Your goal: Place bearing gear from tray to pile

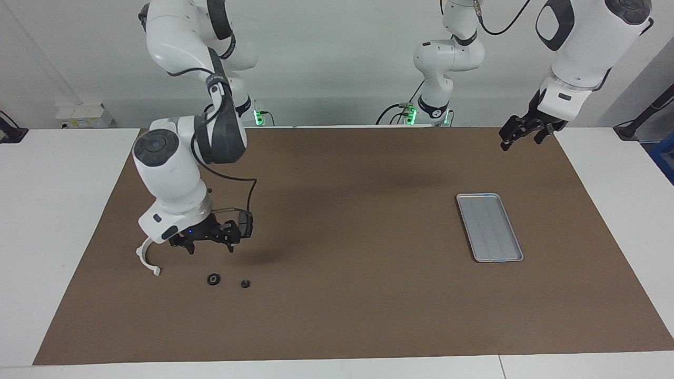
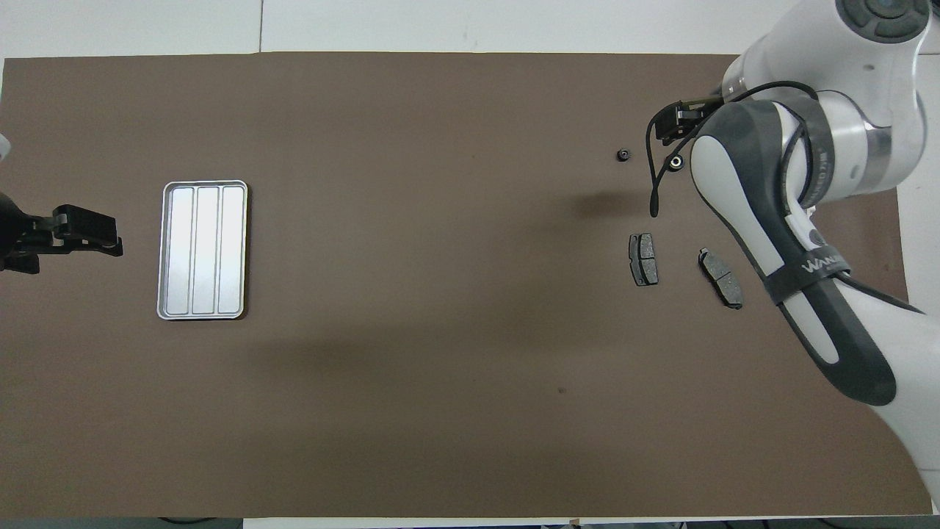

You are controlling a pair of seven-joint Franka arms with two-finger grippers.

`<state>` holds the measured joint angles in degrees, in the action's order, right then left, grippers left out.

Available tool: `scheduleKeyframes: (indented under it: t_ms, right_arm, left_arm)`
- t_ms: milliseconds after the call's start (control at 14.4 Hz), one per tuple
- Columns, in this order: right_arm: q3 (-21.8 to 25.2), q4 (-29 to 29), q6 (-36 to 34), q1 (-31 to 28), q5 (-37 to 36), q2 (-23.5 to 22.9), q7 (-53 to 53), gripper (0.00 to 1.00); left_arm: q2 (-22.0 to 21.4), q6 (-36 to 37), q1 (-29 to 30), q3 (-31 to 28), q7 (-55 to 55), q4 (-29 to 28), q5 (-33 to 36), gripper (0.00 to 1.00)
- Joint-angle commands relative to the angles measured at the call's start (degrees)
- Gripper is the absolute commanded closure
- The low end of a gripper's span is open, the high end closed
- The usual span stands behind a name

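The silver ridged tray [image 1: 489, 226] [image 2: 203, 250] lies empty toward the left arm's end of the table. Two small black round parts lie on the mat toward the right arm's end: a larger ring-like bearing gear [image 1: 213, 279] [image 2: 673, 163] and a smaller one [image 1: 245, 284] [image 2: 623, 155]. Beside them lie the pile's white half-ring [image 1: 147, 259] and two dark brake pads [image 2: 643, 258] [image 2: 721, 278]. My right gripper [image 1: 210, 247] hangs open and empty well above the mat, close to the gears. My left gripper [image 1: 521, 138] [image 2: 81, 235] waits raised and open over the mat's edge.
A brown mat [image 1: 337, 237] covers the table's middle, with white tabletop [image 1: 52, 210] at both ends. The right arm hides the half-ring in the overhead view and the brake pads in the facing view.
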<state>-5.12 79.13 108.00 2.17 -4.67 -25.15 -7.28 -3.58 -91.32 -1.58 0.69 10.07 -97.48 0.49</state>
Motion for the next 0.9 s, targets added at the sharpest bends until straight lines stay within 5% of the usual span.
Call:
scheduleKeyframes:
  t_ms: [0, 278, 833]
  right_arm:
    - [-0.33, 3.74, -4.18, -0.94, 1.33, 7.2, 1.75, 0.0]
    - [-0.24, 12.78, -5.34, -1.29, 3.86, 18.71, 3.93, 0.0]
    - [4.06, 16.23, -18.34, -1.29, 4.76, 30.95, 8.25, 0.0]
  left_arm:
    - [-0.55, 0.44, 0.44, 0.28, -0.4, -0.17, -0.31, 0.0]
    - [-0.55, 0.44, 0.44, 0.28, -0.4, -0.17, -0.31, 0.0]
    - [-0.55, 0.45, 0.44, 0.28, -0.4, -0.25, -0.31, 0.0]
